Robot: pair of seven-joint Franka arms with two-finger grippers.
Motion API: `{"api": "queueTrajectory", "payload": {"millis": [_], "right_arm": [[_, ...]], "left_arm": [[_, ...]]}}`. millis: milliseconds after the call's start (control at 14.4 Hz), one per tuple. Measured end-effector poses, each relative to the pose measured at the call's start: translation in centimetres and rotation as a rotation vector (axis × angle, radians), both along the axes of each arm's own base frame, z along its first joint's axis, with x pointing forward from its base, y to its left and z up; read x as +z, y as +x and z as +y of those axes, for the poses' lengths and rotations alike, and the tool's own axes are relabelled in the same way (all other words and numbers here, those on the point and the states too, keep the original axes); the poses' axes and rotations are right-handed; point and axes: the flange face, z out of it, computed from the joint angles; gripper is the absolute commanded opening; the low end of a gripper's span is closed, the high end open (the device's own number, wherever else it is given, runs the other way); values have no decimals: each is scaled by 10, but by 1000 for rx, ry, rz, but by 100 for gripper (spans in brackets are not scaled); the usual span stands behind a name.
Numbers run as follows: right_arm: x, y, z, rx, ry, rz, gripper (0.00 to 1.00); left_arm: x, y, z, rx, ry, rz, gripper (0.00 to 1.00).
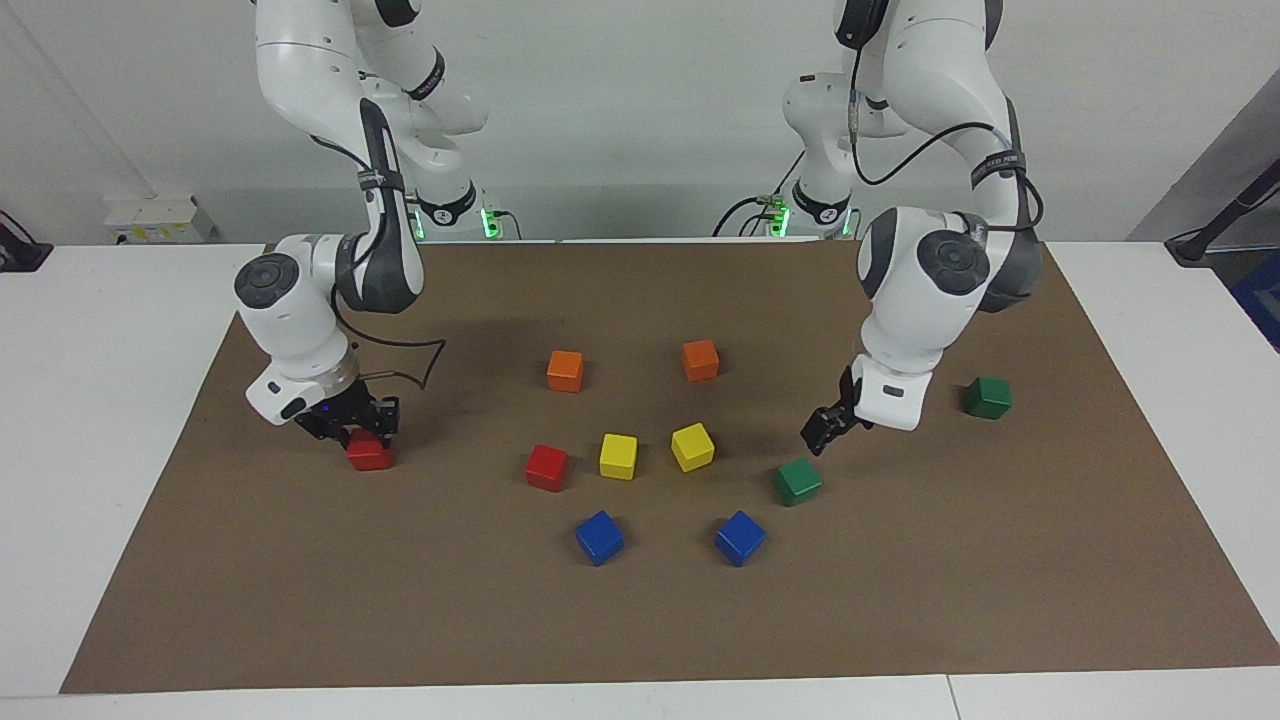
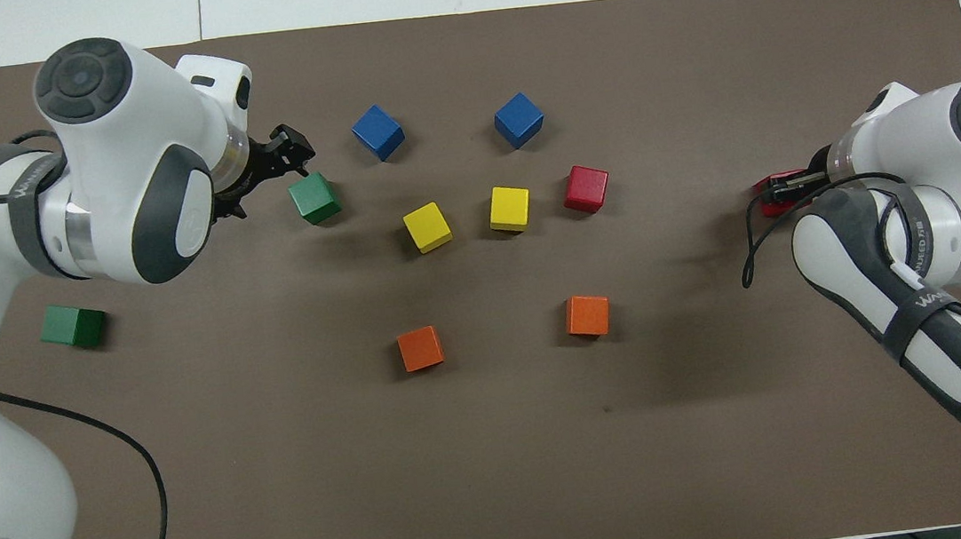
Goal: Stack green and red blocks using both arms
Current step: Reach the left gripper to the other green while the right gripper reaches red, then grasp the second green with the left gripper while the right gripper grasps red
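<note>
One red block [image 1: 369,455] [image 2: 768,198] lies on the mat toward the right arm's end, and my right gripper [image 1: 365,434] [image 2: 789,183] is down at its top. A second red block [image 1: 547,467] [image 2: 586,188] sits beside the yellow cubes. My left gripper [image 1: 821,434] [image 2: 287,149] hangs open and empty well above the mat, close beside a green block [image 1: 797,481] [image 2: 314,198]. Another green block [image 1: 988,397] [image 2: 73,326] rests alone toward the left arm's end.
Two orange cubes [image 1: 565,370] [image 1: 701,359] lie nearer to the robots than two yellow cubes [image 1: 618,455] [image 1: 692,446]. Two blue cubes [image 1: 599,537] [image 1: 740,537] lie farthest from the robots. All sit on a brown mat [image 1: 640,620].
</note>
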Motion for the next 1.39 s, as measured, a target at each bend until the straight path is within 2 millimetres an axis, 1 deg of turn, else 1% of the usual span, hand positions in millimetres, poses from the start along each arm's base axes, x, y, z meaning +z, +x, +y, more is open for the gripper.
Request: {"api": "queueTrajectory", "payload": {"millis": [139,208,277,416,485,554,623,693,762,831,900,970,1108,1247,1385], "right_arm": [[2,0,0,0,0,8,100],[6,2,0,0,1,24,100],[16,4,0,0,2,43,100],[47,11,0,1,4,75,100],[68,15,2,5,5,87,100],[88,18,8,7,7,95,100],[107,21,18,-7,9,101,100],[125,24,33,-31,10,108,100],[141,26,55,-54,10,110,100],[154,27,83,-80,10,105,100],[163,29,109,-108,11,95,100],[168,30,132,-138,14,84,100],[163,34,164,-179,17,83,98],[149,42,195,-215,21,77,97],[130,53,216,-261,34,56,97]], "left_arm": [[-15,3,-8,27,6,4,100],[-21,5,-9,40,9,4,100],[-26,6,-11,54,12,-1,100],[-33,9,-12,76,12,-12,100],[-35,10,-12,85,12,-16,100],[-38,11,-12,89,8,-25,100],[-42,12,-12,91,2,-40,100],[-47,13,-12,90,-2,-58,100],[-53,13,-12,87,-3,-72,100],[-59,12,-11,78,6,-81,100],[-64,12,-11,68,17,-88,100],[-67,11,-11,59,23,-94,100],[-74,9,-12,46,23,-105,100],[-79,7,-13,31,19,-118,100],[-84,4,-14,15,17,-122,100]]}}
